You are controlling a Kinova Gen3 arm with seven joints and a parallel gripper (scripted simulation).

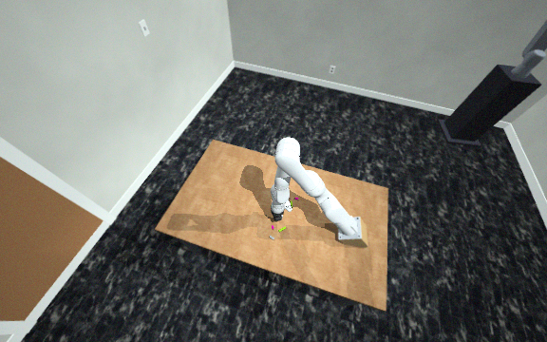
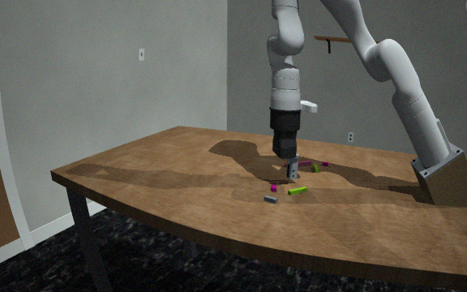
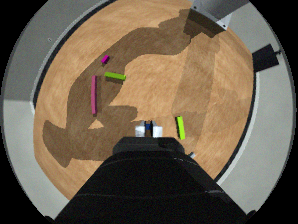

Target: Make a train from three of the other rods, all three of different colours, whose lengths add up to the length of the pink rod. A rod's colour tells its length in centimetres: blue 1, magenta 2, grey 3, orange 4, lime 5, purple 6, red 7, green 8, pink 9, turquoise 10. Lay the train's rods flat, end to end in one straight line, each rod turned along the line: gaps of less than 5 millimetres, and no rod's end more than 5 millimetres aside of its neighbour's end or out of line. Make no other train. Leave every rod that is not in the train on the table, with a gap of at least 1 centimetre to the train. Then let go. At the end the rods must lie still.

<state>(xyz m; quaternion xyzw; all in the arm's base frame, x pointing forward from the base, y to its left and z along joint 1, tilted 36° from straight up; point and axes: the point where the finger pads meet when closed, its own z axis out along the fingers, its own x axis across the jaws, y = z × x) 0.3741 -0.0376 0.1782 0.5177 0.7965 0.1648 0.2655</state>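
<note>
With the gripper (image 1: 278, 218) (image 2: 293, 177) (image 3: 148, 126), held the blue rod (image 3: 148, 126) clenched over the counter (image 1: 235, 180) (image 2: 363, 231) (image 3: 150, 90), no train yet joined, and apparently had left to line it up with the grey rod (image 1: 272, 237) (image 2: 271, 199) (image 3: 192, 155) and near lime rod (image 1: 282, 229) (image 2: 297, 191) (image 3: 180, 128), at seven and six o'clock in the exterior view.

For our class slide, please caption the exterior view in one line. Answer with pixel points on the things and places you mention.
Robot hand (image 2: 293, 178) (image 3: 148, 126) low over a wooden table (image 2: 144, 203) (image 1: 235, 252) (image 3: 150, 90), small coloured rods around.

Lighting is subdued, dimmest in the exterior view. Soft-edged brown shadows spread across the worktop (image 1: 235, 247) (image 2: 201, 215) (image 3: 150, 90), two of them reaching toward nine and eleven o'clock in the top view. Fine grain speckles the walls. The wrist view bows outward, its corners black; small rods look coarse from above.
</note>
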